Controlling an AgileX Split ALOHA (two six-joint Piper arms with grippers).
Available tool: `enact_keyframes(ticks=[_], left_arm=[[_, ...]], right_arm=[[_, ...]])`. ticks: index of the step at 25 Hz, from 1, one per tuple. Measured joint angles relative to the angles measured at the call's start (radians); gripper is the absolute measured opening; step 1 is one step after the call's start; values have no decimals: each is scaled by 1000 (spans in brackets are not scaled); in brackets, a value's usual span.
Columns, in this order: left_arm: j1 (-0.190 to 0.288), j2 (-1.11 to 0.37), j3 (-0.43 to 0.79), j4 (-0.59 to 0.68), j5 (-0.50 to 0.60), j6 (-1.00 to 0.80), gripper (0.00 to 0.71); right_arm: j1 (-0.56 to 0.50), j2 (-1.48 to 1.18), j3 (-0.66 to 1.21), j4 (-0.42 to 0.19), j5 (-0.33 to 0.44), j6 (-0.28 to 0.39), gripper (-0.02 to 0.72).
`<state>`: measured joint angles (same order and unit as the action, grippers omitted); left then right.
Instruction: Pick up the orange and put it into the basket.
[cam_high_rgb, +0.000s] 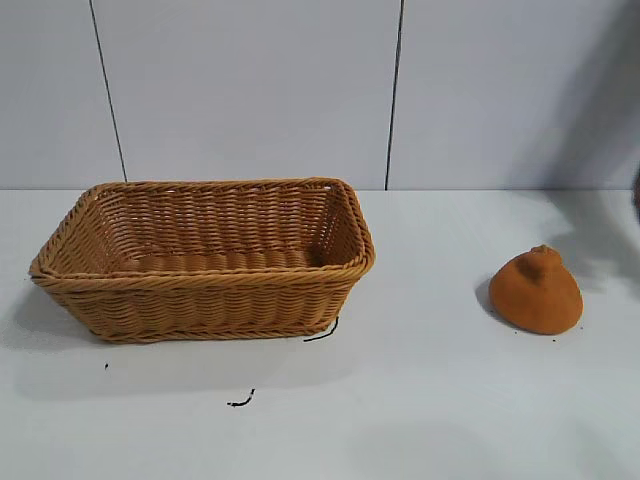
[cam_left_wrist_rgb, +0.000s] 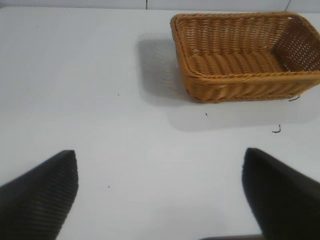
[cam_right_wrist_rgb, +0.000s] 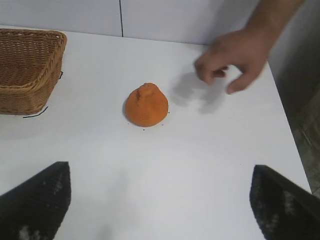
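The orange (cam_high_rgb: 537, 291) is a burnt-orange, pear-like fruit with its knobby neck up, standing on the white table at the right. It also shows in the right wrist view (cam_right_wrist_rgb: 146, 105). The wicker basket (cam_high_rgb: 205, 287) stands at the left, empty, and shows in the left wrist view (cam_left_wrist_rgb: 235, 77) and the right wrist view (cam_right_wrist_rgb: 30, 75). My right gripper (cam_right_wrist_rgb: 160, 200) is open and empty, well short of the orange. My left gripper (cam_left_wrist_rgb: 160, 192) is open and empty over bare table, away from the basket. Neither gripper shows in the exterior view.
A person's bare hand (cam_right_wrist_rgb: 232, 57) hovers over the table just beyond the orange, near the table's edge (cam_right_wrist_rgb: 287, 135). Small black marks (cam_high_rgb: 240, 401) lie on the table in front of the basket. A white panelled wall (cam_high_rgb: 300, 90) stands behind.
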<state>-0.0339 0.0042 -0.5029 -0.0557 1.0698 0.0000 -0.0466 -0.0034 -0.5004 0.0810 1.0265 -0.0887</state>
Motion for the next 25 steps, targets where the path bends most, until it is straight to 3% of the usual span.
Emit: enact_keyframes(ticks=[7,11,15,25], left_arm=[[0,0,0,1,0,0,639],[0,0,0,1,0,0,639],[0,0,0,1,0,0,639],[0,0,0,1,0,0,639]], right_arm=[[0,5,-2,0,0,0,695],[0,142,-46,0,0,22,695],[0,412,-126,0,0,54,695],[0,1155,-440,1,-29,60,695]])
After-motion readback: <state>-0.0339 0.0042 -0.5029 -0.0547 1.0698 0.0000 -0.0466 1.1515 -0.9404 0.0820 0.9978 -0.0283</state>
